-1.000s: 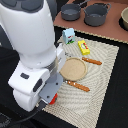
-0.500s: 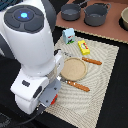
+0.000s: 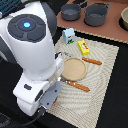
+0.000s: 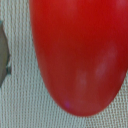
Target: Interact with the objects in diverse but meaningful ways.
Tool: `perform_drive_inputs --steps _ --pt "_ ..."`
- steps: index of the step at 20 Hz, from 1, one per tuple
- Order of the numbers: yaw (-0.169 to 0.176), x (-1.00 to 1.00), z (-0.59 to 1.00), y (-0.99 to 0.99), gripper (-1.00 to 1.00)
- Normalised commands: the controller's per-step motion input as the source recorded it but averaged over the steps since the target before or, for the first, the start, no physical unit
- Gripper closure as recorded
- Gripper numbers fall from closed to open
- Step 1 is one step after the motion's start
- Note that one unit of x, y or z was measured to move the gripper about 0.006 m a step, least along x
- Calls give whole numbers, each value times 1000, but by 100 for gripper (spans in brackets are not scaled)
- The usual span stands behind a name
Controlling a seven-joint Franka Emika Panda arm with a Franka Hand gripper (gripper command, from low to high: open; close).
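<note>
Red tomato (image 4: 80, 55) fills wrist view: smooth, glossy, rounded, tapering to blunt end, over ribbed woven mat (image 3: 102, 80). Jaws hidden behind arm; opening cannot be told.

This is a mock kitchen set up as a robot test bench rather than a lived-in home. A striped cloth placemat (image 3: 95, 85) lies on a black desk (image 3: 117, 112) with a round wooden plate (image 3: 74, 69) and wooden-handled cutlery (image 3: 91, 61) laid beside it, as at a meal. Two grey pots (image 3: 96, 14) stand on a brown board behind. A toy-sized pale blue carton (image 3: 68, 35) and yellow packet (image 3: 85, 48) suggest play groceries, and the big white robot arm (image 3: 31, 55) marks it as a lab.
</note>
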Motion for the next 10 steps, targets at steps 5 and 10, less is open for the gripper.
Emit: perform_drive_inputs --steps 5,10 --pt "-10 127 -163 -197 100" --pt "-10 60 -10 -105 100"
